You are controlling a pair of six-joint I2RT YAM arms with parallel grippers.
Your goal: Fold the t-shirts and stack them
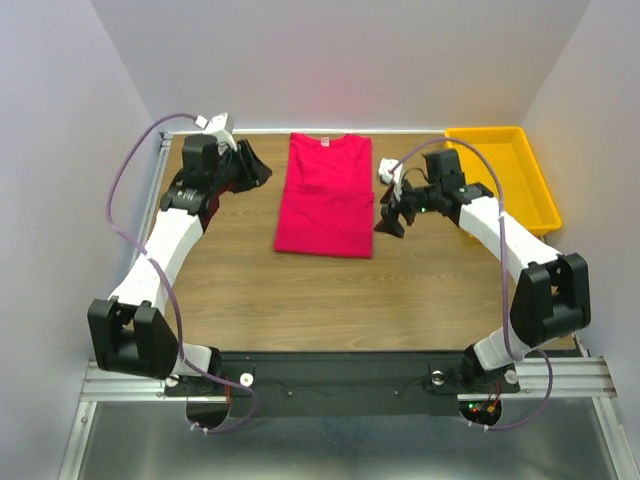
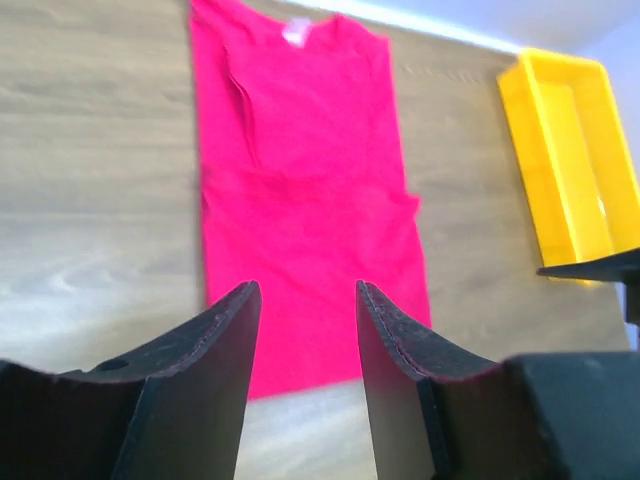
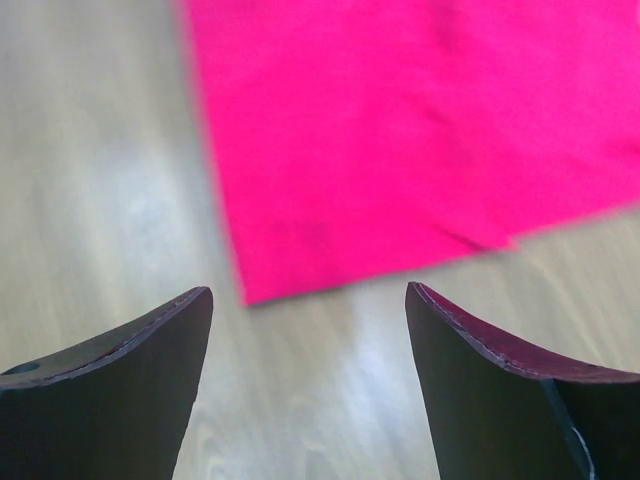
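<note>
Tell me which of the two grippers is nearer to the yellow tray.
The right gripper: it hangs between the t-shirt and the yellow tray. The left gripper is on the other side of the t-shirt.

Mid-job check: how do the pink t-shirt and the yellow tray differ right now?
The t-shirt is crimson-pink cloth lying flat, sleeves folded in; the yellow tray has raised walls. The t-shirt sits centrally, the tray at the far right corner. Both rest on the table.

Left hand (image 1: 256, 170) and right hand (image 1: 391, 213) are both stretched forward, jaws parted, gripping nothing.
</note>
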